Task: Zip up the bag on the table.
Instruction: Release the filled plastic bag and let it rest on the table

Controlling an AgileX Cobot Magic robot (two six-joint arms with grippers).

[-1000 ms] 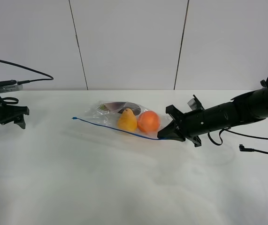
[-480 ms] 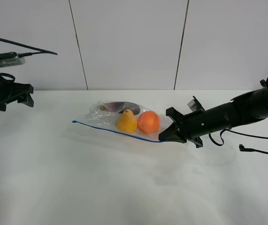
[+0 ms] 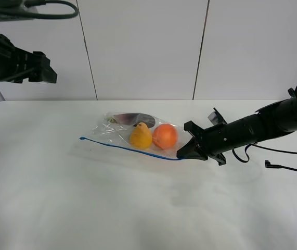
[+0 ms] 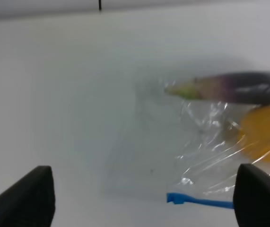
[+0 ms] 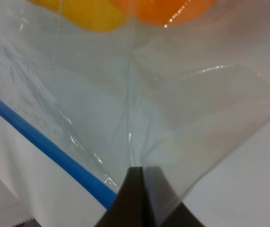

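Note:
The bag [image 3: 132, 133] lies in the middle of the table [image 3: 138, 208], clear and crinkly. Through it show a yellow pear [image 3: 141, 136], an orange fruit [image 3: 165, 136] and a dark eggplant [image 3: 132, 118]. Its blue zip line [image 3: 122, 147] runs along the near edge. My right gripper [image 3: 182, 152] is shut on the bag's right corner beside the zip line's end; the right wrist view shows the gripper [image 5: 139, 189] pinching the plastic next to the zip line [image 5: 45, 146]. My left gripper [image 3: 43, 67] hangs high at the far left, open and empty. In the left wrist view the gripper [image 4: 149, 198] looks down on the bag's left end [image 4: 205, 142].
A thin black cable [image 3: 281, 167] lies on the table on the near side of my right arm. A white panelled wall [image 3: 143, 47] stands just past the table's far edge.
My left arm has risen from table height at the far left to well above it and moved a little to the right. The right gripper and the bag have barely moved.

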